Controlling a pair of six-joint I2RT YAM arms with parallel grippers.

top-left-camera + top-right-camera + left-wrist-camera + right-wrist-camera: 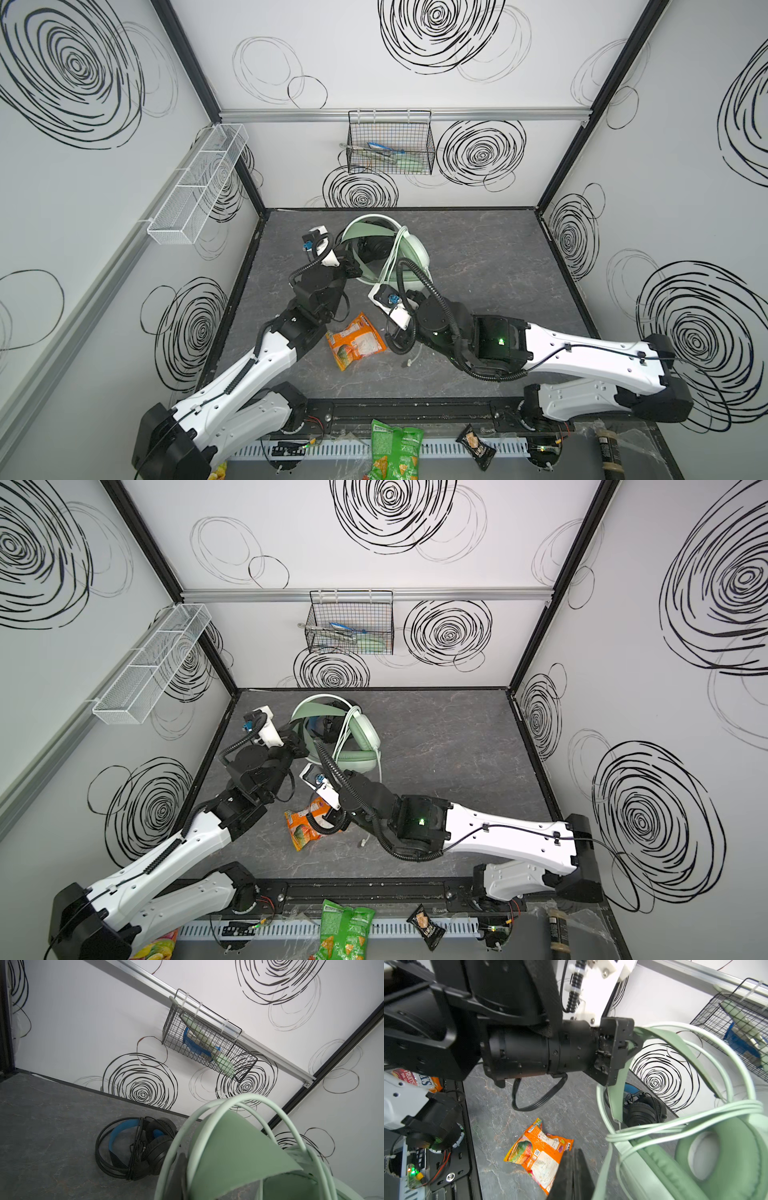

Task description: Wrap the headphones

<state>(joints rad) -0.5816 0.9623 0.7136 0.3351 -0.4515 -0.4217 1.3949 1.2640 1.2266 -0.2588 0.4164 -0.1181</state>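
Winding cord [675, 1124] on mint headset [411, 253], held above back of surface [478, 257] by left gripper [632, 1044], clamped on band [660, 1036]. The right gripper [572, 1159] is closed; hold on cord unclear. Next, likely: wrap loose tail under tension.

Only one word can be read surely. In the right wrist view, a snack bag [415, 1080] at the edge of the picture carries "FRUITS" in pale letters on its red part. Below it stand bigger dark letters on a white band, but they are partly hidden and I cannot read them with certainty.

The orange snack packet [538, 1153] on the tabletop shows a QR code [537, 1152] and small print, too fine to read.

In both top views the print on the green chip bag [395, 453] and on the small dark packet [476, 451] is not legible.
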